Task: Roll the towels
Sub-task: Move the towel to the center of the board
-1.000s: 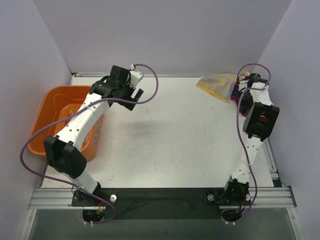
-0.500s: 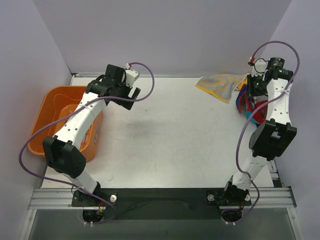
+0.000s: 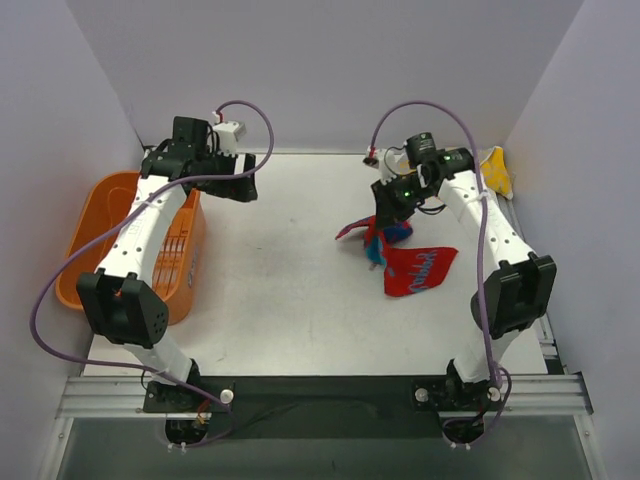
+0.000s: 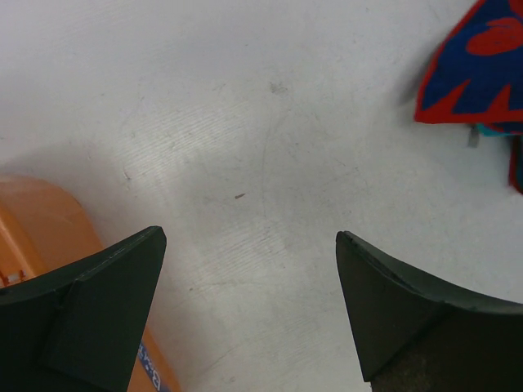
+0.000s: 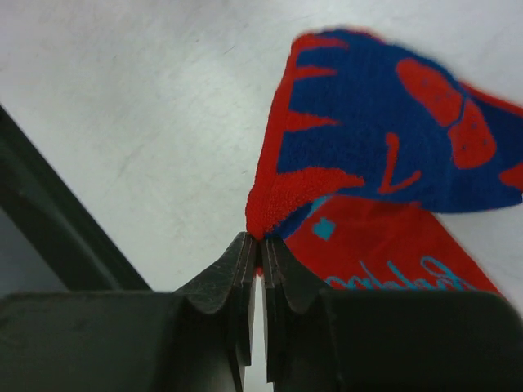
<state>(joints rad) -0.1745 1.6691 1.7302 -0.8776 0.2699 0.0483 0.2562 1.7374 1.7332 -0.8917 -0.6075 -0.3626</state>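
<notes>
The red and turquoise towel (image 3: 418, 270) with dark blue printed shapes hangs crumpled from my right gripper (image 3: 388, 222) over the middle right of the table, its lower red part trailing on the surface. In the right wrist view my right gripper (image 5: 261, 238) is shut on a red corner of this towel (image 5: 376, 155). The yellow towel (image 3: 496, 171) lies bunched in the back right corner. My left gripper (image 3: 243, 182) is wide open and empty above the back left of the table, next to the tub. In the left wrist view it (image 4: 249, 245) frames bare table, with the towel's corner (image 4: 482, 61) at top right.
An orange plastic tub (image 3: 100, 215) stands at the left edge, and its rim shows in the left wrist view (image 4: 37, 224). White walls close in the back and both sides. The table (image 3: 290, 290) is pale grey.
My right arm has swung from the back right corner toward the table's middle, carrying the red and turquoise towel. The yellow towel stayed in the corner. My left gripper turned but stayed about where it was.
</notes>
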